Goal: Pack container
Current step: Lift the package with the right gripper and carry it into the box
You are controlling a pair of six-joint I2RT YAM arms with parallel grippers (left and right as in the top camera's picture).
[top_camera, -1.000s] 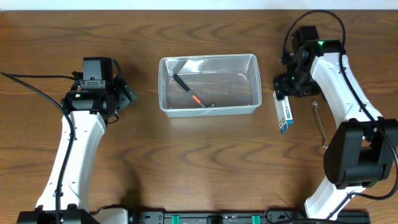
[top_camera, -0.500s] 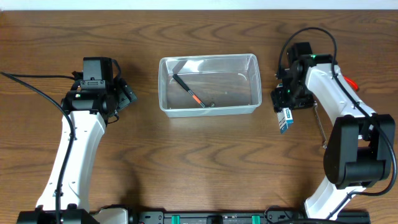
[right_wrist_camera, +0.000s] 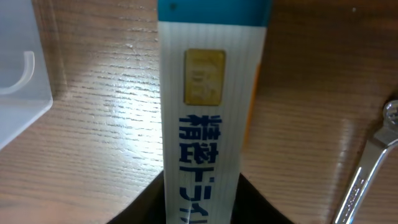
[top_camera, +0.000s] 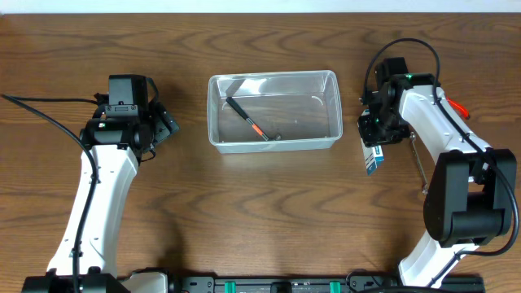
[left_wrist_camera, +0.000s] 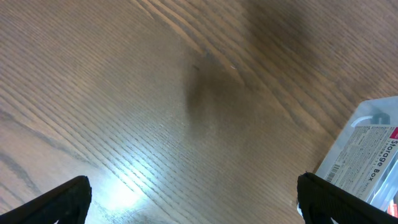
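Clear rounded-corner plastic tub (top_camera: 273, 75) is noted mid-table on grained brown wood (top_camera: 269, 203), with a slim black-and-orange tool (top_camera: 247, 120) lying inside. A ribbed blue-and-white carton (right_wrist_camera: 208, 124), near the tub's right rim, is clamped by the right gripper (right_wrist_camera: 202, 205). A steel wrench (right_wrist_camera: 373, 168) lies beside it. The left gripper (left_wrist_camera: 199, 202) is spread wide.

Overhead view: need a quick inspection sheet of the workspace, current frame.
Surface: wood-grain table, no spills seen.
Job's things: clear container upright at centre, black tool with an orange band inside; blue-and-white box outside it, to its right.
Clutter: wrench flat by the box; red item partly hidden behind the right arm.
Grippers: left gripper open over bare wood; right gripper closed on the box.
Cables: black cable trailing off left; cable loop on the right arm.
Surroundings: nothing seen.
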